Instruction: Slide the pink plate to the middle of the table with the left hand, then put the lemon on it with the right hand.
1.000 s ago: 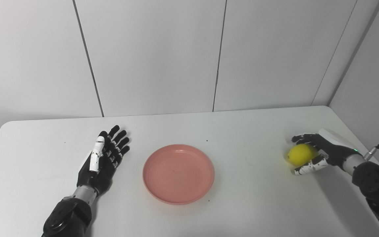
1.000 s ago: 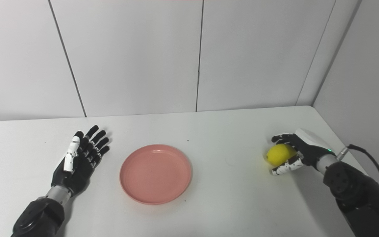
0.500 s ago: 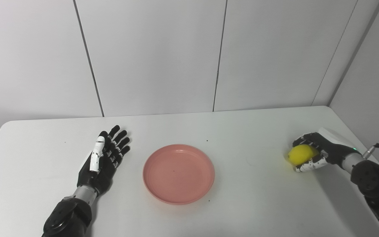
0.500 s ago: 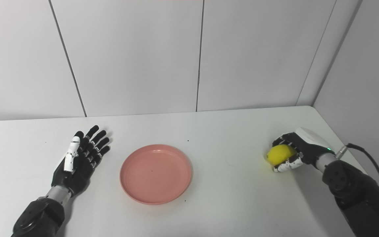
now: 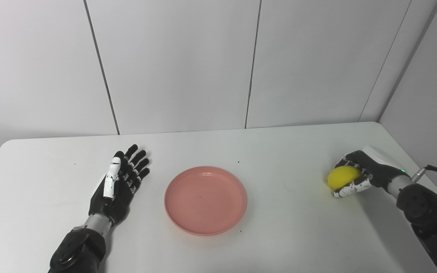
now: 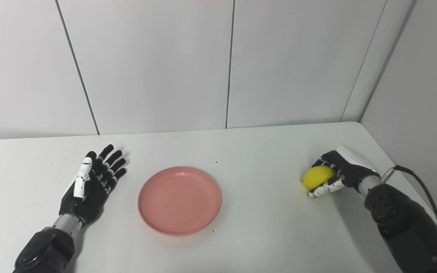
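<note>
The pink plate lies near the middle of the white table, empty. My left hand rests open on the table to the plate's left, fingers spread, apart from it. My right hand is at the table's right side, its fingers and thumb closed around the yellow lemon, which shows between them. The same hand and lemon show in the right eye view, with the plate well to their left.
The table's right edge runs close behind my right hand. Grey wall panels stand behind the table's far edge. A black cable trails from my right wrist.
My right hand has closed its fingers around the lemon and shifted a little left with it. My left hand and the plate have not moved.
</note>
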Motion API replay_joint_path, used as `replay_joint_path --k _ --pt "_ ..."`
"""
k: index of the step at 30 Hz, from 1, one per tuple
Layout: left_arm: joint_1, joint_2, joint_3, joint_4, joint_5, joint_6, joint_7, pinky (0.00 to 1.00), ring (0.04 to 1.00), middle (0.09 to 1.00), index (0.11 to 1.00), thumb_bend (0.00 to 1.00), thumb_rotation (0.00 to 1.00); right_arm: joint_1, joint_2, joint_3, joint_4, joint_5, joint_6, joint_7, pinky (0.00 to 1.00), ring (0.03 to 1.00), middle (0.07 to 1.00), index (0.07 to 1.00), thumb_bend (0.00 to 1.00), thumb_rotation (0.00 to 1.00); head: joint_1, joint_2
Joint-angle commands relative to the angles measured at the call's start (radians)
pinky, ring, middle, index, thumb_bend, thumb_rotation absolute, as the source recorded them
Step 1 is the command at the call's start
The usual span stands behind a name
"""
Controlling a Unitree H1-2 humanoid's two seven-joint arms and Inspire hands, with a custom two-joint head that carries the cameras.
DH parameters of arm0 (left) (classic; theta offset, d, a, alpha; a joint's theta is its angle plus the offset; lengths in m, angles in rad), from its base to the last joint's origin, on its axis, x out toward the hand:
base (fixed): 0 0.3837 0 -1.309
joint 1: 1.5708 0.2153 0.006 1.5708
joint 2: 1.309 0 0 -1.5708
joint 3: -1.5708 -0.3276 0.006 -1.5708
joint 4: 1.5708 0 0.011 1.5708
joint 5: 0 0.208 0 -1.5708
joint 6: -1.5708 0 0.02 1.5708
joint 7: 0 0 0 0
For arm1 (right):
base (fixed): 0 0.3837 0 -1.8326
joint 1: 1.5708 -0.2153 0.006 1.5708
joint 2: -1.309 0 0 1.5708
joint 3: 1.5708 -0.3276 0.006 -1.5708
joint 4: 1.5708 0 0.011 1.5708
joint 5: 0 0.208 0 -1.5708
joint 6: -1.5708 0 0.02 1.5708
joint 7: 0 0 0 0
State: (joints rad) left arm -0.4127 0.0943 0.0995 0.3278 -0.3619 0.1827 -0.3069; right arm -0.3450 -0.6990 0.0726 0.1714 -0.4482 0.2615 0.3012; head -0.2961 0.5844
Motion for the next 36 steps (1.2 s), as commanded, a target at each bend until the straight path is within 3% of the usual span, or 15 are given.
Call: replay_joint_path --k 1,9,18,28,36 --pt "-0.001 0.003 -0.002 0.000 0.007 0.010 0.007 0.97 0.958 0.955 0.951 0.45 1.00 -0.030 -0.021 -0.019 -0.013 0.007 -0.038 -0.026 0.34 0.371 0.438 0.469 0.41 0.08 0.002 0.000" --pt "-0.001 0.002 -0.001 0.000 0.005 0.010 0.006 0.97 0.959 0.957 0.954 0.45 1.00 -0.018 -0.021 -0.035 -0.064 0.015 -0.040 -0.038 0.33 0.368 0.429 0.452 0.42 0.08 0.007 -0.003" --pt "0.002 -0.004 -0.005 -0.009 0.010 0.013 0.018 0.97 0.956 0.955 0.949 0.45 1.00 -0.022 -0.012 -0.048 -0.190 0.011 0.008 -0.014 0.31 0.356 0.421 0.447 0.43 0.04 0.017 -0.010" --pt "0.003 -0.013 -0.012 -0.013 0.015 0.009 0.035 0.96 0.951 0.947 0.945 0.46 1.00 -0.057 0.014 -0.031 -0.270 -0.005 0.033 0.017 0.31 0.352 0.417 0.427 0.43 0.07 0.034 -0.016" --pt "0.004 -0.017 -0.017 -0.008 0.016 -0.003 0.036 0.96 0.952 0.952 0.948 0.46 1.00 -0.104 0.046 -0.003 -0.292 -0.021 0.050 0.040 0.32 0.363 0.426 0.444 0.44 0.15 0.046 -0.020"
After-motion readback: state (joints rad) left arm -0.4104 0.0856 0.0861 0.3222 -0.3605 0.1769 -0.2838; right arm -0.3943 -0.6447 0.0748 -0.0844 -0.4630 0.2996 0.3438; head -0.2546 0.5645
